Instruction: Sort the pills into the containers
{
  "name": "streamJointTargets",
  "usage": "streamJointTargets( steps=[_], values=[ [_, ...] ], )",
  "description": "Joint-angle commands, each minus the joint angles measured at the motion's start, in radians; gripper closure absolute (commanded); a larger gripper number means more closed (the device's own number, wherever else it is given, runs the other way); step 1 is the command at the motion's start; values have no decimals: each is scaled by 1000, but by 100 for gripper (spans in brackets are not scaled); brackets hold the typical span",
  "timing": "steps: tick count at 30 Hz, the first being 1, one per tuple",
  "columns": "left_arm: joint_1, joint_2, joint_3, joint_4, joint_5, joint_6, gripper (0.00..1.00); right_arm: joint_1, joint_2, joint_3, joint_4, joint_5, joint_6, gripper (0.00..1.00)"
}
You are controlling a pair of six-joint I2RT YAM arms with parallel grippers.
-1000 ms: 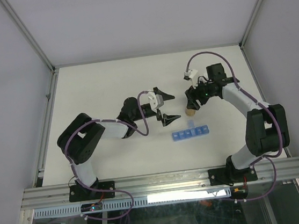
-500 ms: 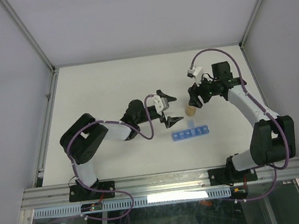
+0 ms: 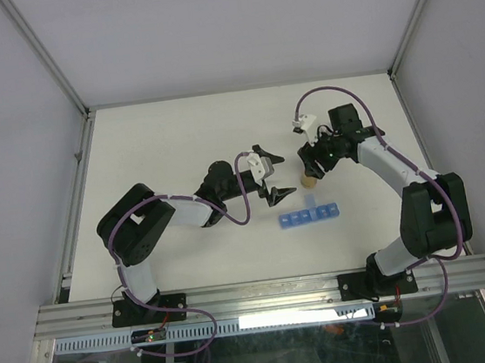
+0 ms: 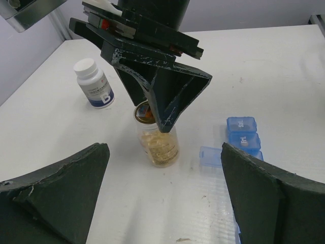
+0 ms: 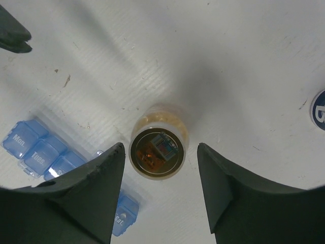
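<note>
Right claw (image 5: 160, 147) apart over closed jar (image 5: 156, 155), left claw (image 4: 163, 149) apart, pills (image 4: 161, 148) apparently inside, organizer (image 5: 40, 152) partly hidden

Printed on lids of the pill organizer (image 5: 35, 150): "Mon." at the left end, "Tues" on the next lid right. Large white "b" on the dark band of the white-capped bottle (image 4: 94, 86); smaller print there unreadable.

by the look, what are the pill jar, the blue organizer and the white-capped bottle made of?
Pill jar: clear, glossy, plastic or glass, can't tell which; the orange-tan pills show through its wall.
Blue organizer: translucent plastic, smooth; light passes through the lids, which carry day lettering.
White-capped bottle: opaque white, probably plastic; smooth cap, printed label.
</note>
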Motion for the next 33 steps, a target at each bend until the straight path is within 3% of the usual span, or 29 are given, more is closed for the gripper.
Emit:
streamJointTargets(
  steps=[1, 9, 14, 18, 25, 33],
  values=[
    [-10, -26, 24, 8, -7, 31, 3, 9, -8, 44, 12, 24, 1, 40],
    [-10, -25, 28, -3, -8, 31, 4, 16, -6, 55, -3, 22, -2, 58],
    [-9, -28, 29, -12, 1, 32, 3, 9, -26, 71, -29, -11, -6, 80],
    [-9, -33, 27, -14, 12, 31, 2, -40, -71, 83, -58, -156, -1, 99],
    [-10, -35, 7, 48, -21, 5, 1, -85, -146, 77, -96, -376, -23, 100],
    [-20, -18, 7, 108, -77, -9, 1, -86, -148, 76, -104, -480, -22, 100]
  ],
)
